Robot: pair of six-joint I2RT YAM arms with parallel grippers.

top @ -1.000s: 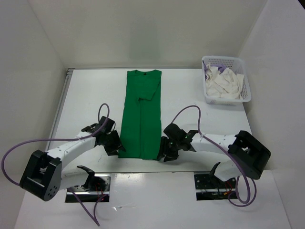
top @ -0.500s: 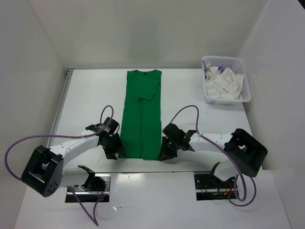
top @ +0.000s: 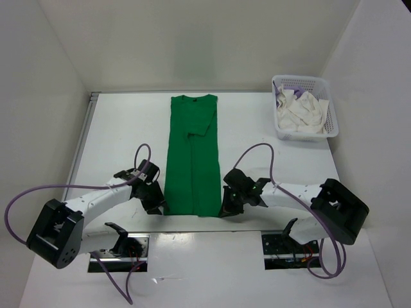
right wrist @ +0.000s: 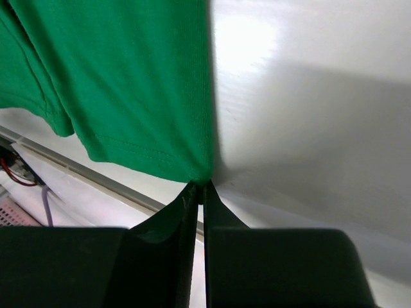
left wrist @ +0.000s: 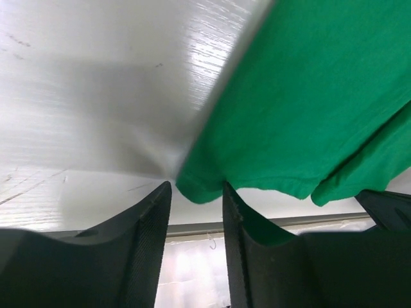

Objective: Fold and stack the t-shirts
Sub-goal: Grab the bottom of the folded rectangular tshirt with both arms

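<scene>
The green shirt (top: 191,160) lies lengthwise on the desk (top: 122,141), its sleeves folded in to make a narrow strip; the crosswise folds are not yet done. The right hand (right wrist: 200,192) is clenched on one near hem corner. The left hand (left wrist: 196,199) straddles the other corner, but its grip cannot be told. The white shirt (top: 300,114) and lavender shirt (top: 280,96) lie crumpled in the basket (top: 298,78).

Green shirt (left wrist: 308,96): cut off by picture edges in both wrist views; from above, near hem corners hidden under left gripper (top: 159,204) and right gripper (top: 225,208). Cloths (top: 298,112) in basket (top: 300,77): heaped, separate garments indistinguishable.
</scene>
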